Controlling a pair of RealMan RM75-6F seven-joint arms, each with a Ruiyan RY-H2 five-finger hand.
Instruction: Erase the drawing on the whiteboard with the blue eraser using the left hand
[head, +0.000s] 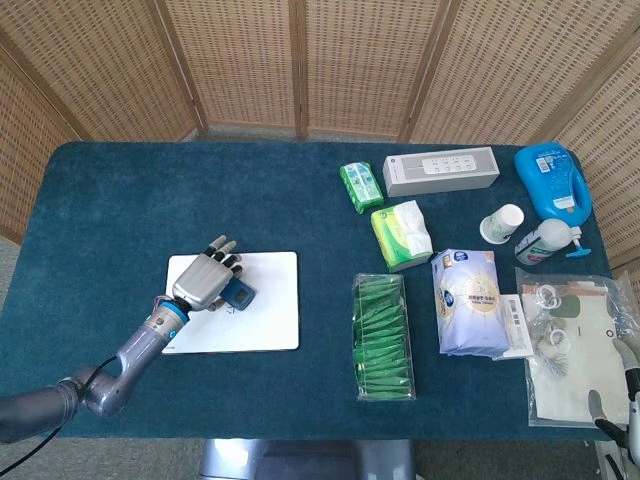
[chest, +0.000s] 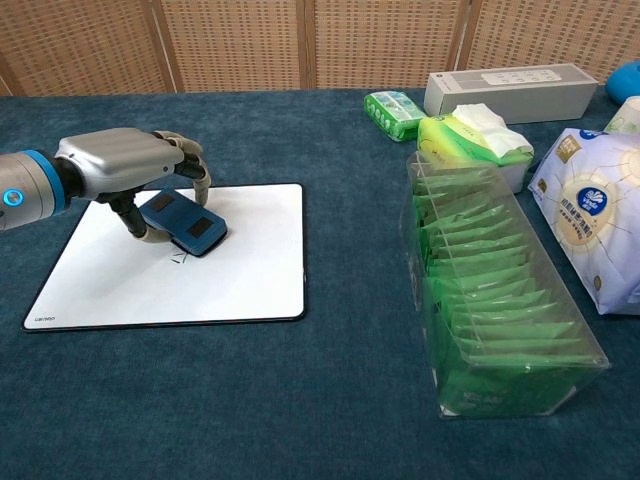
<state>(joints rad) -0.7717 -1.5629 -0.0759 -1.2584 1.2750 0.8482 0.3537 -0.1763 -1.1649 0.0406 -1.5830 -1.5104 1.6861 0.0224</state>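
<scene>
The whiteboard (head: 265, 320) (chest: 240, 270) lies flat on the blue tablecloth at the left. My left hand (head: 206, 281) (chest: 125, 165) holds the blue eraser (head: 238, 294) (chest: 186, 224) and presses it onto the board's upper left part. A faint dark mark (chest: 179, 259) shows on the board just below the eraser. Of my right hand (head: 630, 420), only a part shows at the head view's bottom right corner; its grey fingers are visible.
A clear box of green packets (head: 382, 336) (chest: 495, 300) stands right of the board. Further right lie a white wipes pack (head: 468, 301), a tissue pack (head: 401, 234), a small green pack (head: 360, 186), a long white box (head: 440, 171), a blue jug (head: 552, 180), a cup (head: 502, 224) and a plastic bag (head: 575, 345).
</scene>
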